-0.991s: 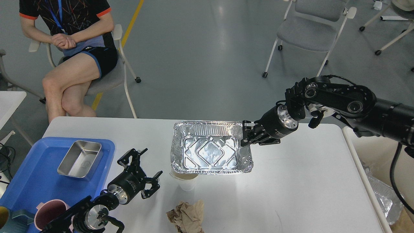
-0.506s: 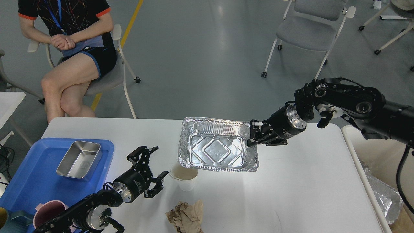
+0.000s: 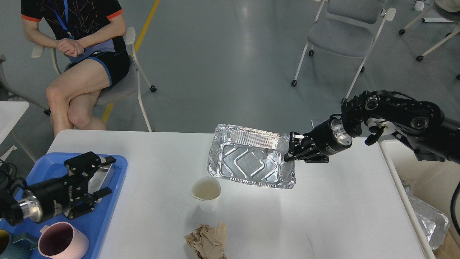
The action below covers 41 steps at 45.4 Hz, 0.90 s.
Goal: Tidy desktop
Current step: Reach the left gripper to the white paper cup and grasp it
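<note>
The desktop point(image 3: 323, 208) is a large white tabletop with a faint dark scratch near its front. My right gripper point(image 3: 291, 151) is shut on the right rim of an empty foil tray point(image 3: 251, 162) and holds it tilted above the desktop. A white paper cup point(image 3: 206, 192) stands at front centre, with crumpled brown paper point(image 3: 207, 240) in front of it. My left gripper point(image 3: 94, 176) is open and empty over the blue tray point(image 3: 107, 216) at the left, in front of a steel box point(image 3: 104, 172).
A pink mug point(image 3: 61, 241) stands on the blue tray's near end. A bin with foil trays point(image 3: 429, 219) sits off the desktop's right edge. A seated person point(image 3: 82, 54) is behind the left corner, chairs point(image 3: 341, 36) farther back. A smaller white table point(image 3: 10, 115) is at the left.
My right gripper has carried the foil tray to the right and a little up, uncovering the cup. My left gripper has swung left from the desktop to over the blue tray.
</note>
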Each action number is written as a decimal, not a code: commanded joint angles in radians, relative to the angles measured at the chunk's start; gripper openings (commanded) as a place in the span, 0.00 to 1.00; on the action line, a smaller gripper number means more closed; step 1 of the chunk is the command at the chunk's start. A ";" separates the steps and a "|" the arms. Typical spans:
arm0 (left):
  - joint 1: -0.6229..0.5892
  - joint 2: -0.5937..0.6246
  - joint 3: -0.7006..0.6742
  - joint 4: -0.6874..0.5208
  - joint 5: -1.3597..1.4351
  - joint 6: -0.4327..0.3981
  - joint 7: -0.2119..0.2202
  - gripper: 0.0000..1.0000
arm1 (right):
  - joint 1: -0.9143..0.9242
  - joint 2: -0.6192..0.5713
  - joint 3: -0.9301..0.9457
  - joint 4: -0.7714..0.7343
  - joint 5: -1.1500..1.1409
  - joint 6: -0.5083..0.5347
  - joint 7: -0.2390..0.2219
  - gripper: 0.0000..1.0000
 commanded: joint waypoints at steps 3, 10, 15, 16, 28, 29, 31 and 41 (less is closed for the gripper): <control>-0.082 0.238 0.000 -0.059 0.007 -0.109 0.018 0.96 | -0.018 -0.021 0.053 0.003 -0.001 -0.009 0.000 0.00; -0.120 0.372 -0.003 -0.085 0.011 -0.256 0.019 0.95 | -0.020 -0.035 0.059 0.003 -0.003 -0.007 0.000 0.00; -0.136 0.334 -0.005 -0.083 0.118 -0.269 0.039 0.95 | -0.020 -0.035 0.060 0.003 -0.001 -0.007 0.000 0.00; -0.140 0.309 -0.005 -0.082 0.157 -0.264 0.045 0.95 | -0.020 -0.035 0.060 0.003 -0.001 -0.007 0.000 0.00; -0.198 -0.097 0.004 0.036 0.475 -0.215 0.243 0.95 | -0.020 -0.058 0.088 0.010 -0.001 -0.004 0.000 0.00; -0.209 -0.131 0.006 0.050 0.483 -0.215 0.266 0.95 | -0.021 -0.060 0.088 0.010 -0.001 -0.004 0.000 0.00; -0.229 -0.194 0.018 0.079 0.492 -0.217 0.305 0.95 | -0.021 -0.066 0.088 0.012 -0.001 -0.004 0.000 0.00; -0.390 -0.427 0.153 0.222 0.492 -0.211 0.357 0.95 | -0.040 -0.083 0.088 0.015 -0.001 -0.001 0.000 0.00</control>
